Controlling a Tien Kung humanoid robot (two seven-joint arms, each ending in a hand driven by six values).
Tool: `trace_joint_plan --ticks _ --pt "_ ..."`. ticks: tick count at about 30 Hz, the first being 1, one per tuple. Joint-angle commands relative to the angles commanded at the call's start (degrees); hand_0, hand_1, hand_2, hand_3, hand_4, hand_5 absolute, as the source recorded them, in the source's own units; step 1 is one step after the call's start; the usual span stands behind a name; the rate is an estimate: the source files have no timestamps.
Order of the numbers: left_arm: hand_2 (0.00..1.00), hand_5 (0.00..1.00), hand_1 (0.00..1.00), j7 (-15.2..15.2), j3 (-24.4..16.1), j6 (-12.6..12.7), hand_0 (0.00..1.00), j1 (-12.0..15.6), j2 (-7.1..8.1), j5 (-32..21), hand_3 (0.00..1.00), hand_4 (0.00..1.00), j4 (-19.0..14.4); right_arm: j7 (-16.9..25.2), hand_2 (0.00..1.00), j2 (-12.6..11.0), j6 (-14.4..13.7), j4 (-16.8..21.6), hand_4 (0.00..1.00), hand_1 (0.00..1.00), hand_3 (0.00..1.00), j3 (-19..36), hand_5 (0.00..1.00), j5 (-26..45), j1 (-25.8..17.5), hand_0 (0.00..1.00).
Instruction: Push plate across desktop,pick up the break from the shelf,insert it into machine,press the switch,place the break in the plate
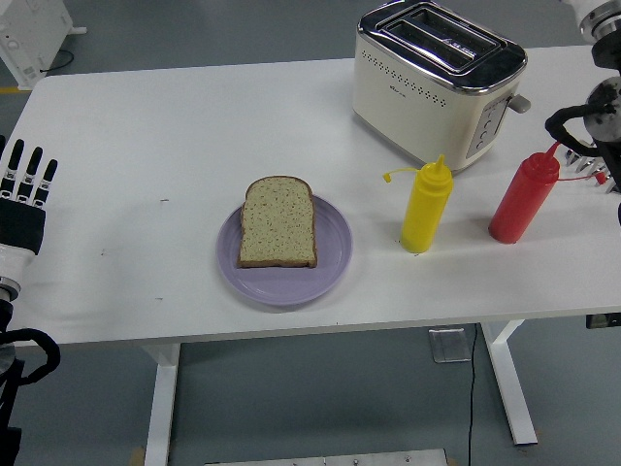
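A slice of bread (278,222) lies flat on a purple plate (330,262) near the middle of the white table's front. A cream toaster (437,83) with a chrome top and two empty slots stands at the back right, its lever (521,102) on the right side. My left hand (23,184) is at the left edge, fingers straight and spread, holding nothing. My right arm (592,121) shows at the right edge beside the toaster; its hand is mostly out of frame.
A yellow squeeze bottle (426,206) and a red squeeze bottle (524,199) stand in front of the toaster, right of the plate. The table's near edge (291,335) runs below the plate. White equipment (29,39) stands on the floor at the far left.
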Motion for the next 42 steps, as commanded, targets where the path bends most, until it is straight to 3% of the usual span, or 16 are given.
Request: trace_joint_plan --ticks 10,11,14,22,23,34,35,40,41,42 --pt "0.874 0.998 0.813 -0.02 -0.15 -0.01 0.860 -0.14 -0.17 0.00 0.775 0.715 -0.02 1.23 0.837 -1.34 3.28 -4.48 0.627 0.796 0.876 14.45 0.406 12.86 -7.42 0.839" --pt "0.874 0.998 0.813 -0.02 -0.17 -0.01 0.860 -0.15 -0.18 0.01 0.775 0.715 -0.02 1.18 0.846 -1.39 3.57 -4.86 0.621 0.802 0.886 15.53 0.494 13.41 -8.10 0.850" --pt "0.874 0.998 0.813 -0.02 -0.23 0.00 0.860 -0.16 -0.23 0.01 0.775 0.715 -0.02 1.19 0.846 -1.46 4.34 -5.86 0.621 0.802 0.886 18.70 0.494 14.73 -10.15 0.850" --pt "0.874 0.998 0.812 -0.04 -0.21 0.00 0.860 -0.08 -0.28 0.02 0.775 0.715 -0.01 1.30 0.849 -1.18 5.47 -7.34 0.623 0.804 0.888 23.08 0.484 15.98 -14.23 0.853" --pt "0.874 0.998 0.813 -0.04 -0.20 -0.01 0.860 -0.07 -0.28 0.03 0.775 0.715 -0.01 1.12 0.873 -1.14 5.66 -7.50 0.634 0.813 0.942 23.42 0.541 15.82 -14.61 0.869" --pt "0.874 0.998 0.813 -0.03 0.30 -0.06 0.860 0.19 -0.22 0.10 0.776 0.715 -0.01 0.19 0.883 -0.69 6.74 -8.92 0.624 0.817 0.981 24.86 0.533 15.86 -17.32 0.873" --pt "0.874 0.998 0.813 -0.03 0.34 -0.06 0.860 0.21 -0.22 0.11 0.775 0.715 -0.01 0.18 0.870 -0.66 6.77 -8.99 0.613 0.816 0.855 24.96 0.536 15.83 -17.36 0.873" --pt "0.874 0.998 0.813 -0.03 0.45 -0.04 0.860 0.35 -0.24 0.09 0.775 0.715 0.00 0.16 0.870 -0.65 6.97 -9.38 0.613 0.816 0.855 25.42 0.536 16.03 -17.46 0.873" --pt "0.874 0.998 0.813 -0.03 0.47 -0.04 0.860 0.36 -0.23 0.09 0.775 0.715 -0.01 0.17 0.853 -0.62 6.96 -9.48 0.608 0.809 0.574 25.56 0.545 16.09 -17.48 0.871" --pt "0.874 0.998 0.813 -0.03 0.47 -0.04 0.860 0.37 -0.22 0.09 0.775 0.715 -0.01 0.17 0.853 -0.61 6.95 -9.53 0.608 0.809 0.574 25.63 0.545 16.12 -17.48 0.871"
